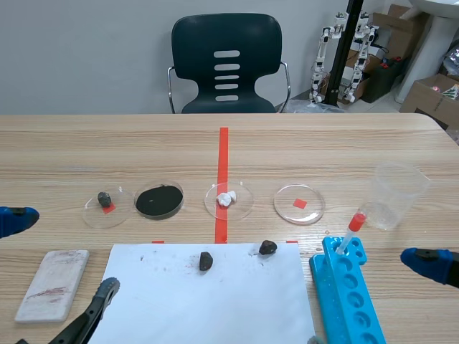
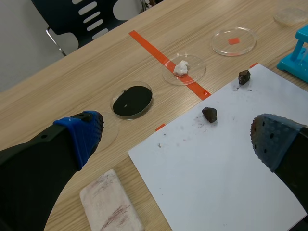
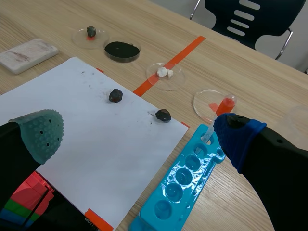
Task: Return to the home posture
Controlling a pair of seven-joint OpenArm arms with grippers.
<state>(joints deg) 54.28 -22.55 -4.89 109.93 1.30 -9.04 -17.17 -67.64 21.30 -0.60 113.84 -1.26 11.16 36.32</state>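
Left end effector (image 2: 177,137) and right end effector (image 3: 138,132) both spread wide, holding nothing.

The left hand (image 2: 178,139) and right hand (image 3: 138,134) hover open, well apart.

**Things on the Table**

A big white paper (image 1: 215,301) lies on the wooden table (image 1: 358,143). Two dark stones sit on it: one (image 1: 206,261) near the middle of its far edge, and one (image 1: 267,247) at its 2 o'clock.

At 12 o'clock from the paper, four round clear dishes stand in a row. The first dish (image 1: 87,212) holds a small dark stone (image 1: 105,198). The next dish (image 1: 181,199) is full of black powder. The third dish (image 1: 244,204) holds a white lump (image 1: 226,198). The last dish (image 1: 287,204) sits over a red mark.

A white block (image 1: 54,284) lies at the paper's 9 o'clock. A blue rack (image 1: 337,287) lies at its 3 o'clock, with a red-capped tube (image 1: 351,231) in it. A clear cup (image 1: 396,195) stands at the rack's 1 o'clock. A black chair (image 1: 227,64) waits behind the table.
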